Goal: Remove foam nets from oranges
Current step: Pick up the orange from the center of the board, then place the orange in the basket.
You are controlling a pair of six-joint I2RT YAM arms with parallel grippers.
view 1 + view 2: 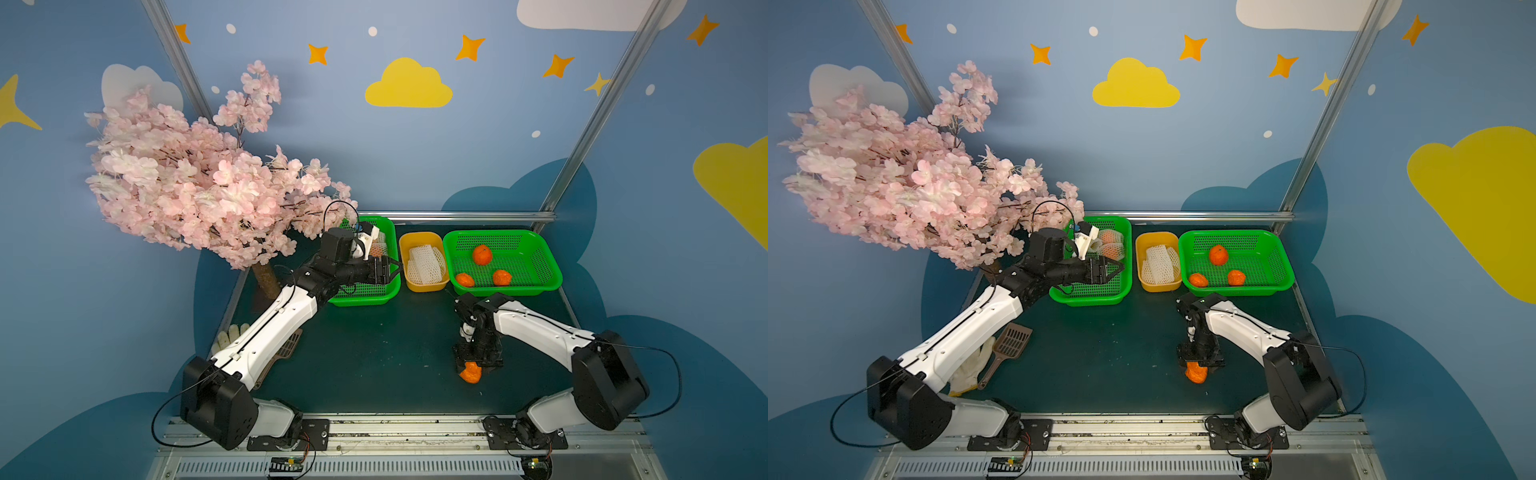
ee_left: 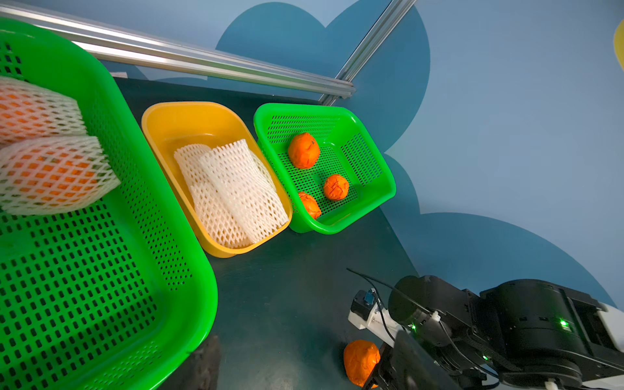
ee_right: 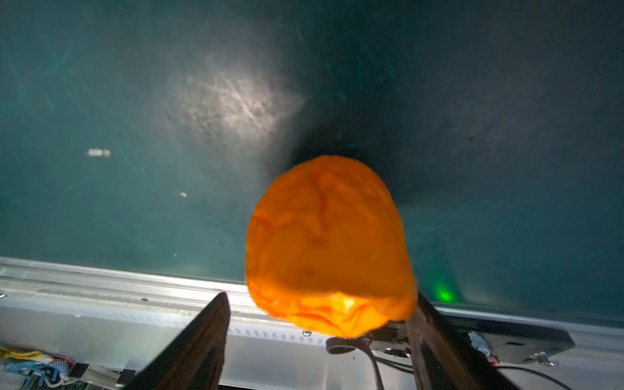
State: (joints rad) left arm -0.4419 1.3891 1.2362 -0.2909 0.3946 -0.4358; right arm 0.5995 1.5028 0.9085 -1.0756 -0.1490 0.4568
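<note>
Showing unreadable printed code (image 3: 462, 325) on black plate (image 3: 526, 342) near orange (image 3: 329, 250).

Along the table's (image 1: 374, 353) back edge stand, left to right, a basket (image 1: 365, 302) holding netted oranges (image 1: 1111, 245), a tub (image 1: 419, 237) holding foam nets (image 1: 424, 264), and a second basket (image 1: 507, 291) holding three oranges (image 1: 482, 254). A lone orange (image 1: 471, 372) is nearer the front edge, right of centre.

On the dark green tabletop (image 1: 1108, 353), the left gripper (image 1: 1117, 271), jaws spread, hovers over a green perforated plastic basket (image 1: 1096, 300) holding oranges wrapped in white foam nets (image 1: 1111, 245). Beside it, a yellow plastic tub (image 1: 1160, 286) holds empty white foam mesh sleeves (image 1: 1158, 266). A second green basket (image 1: 1237, 291) contains three bare oranges (image 1: 1219, 254). The right gripper (image 1: 1196, 368) points down over a lone bare orange (image 1: 1197, 375).
</note>
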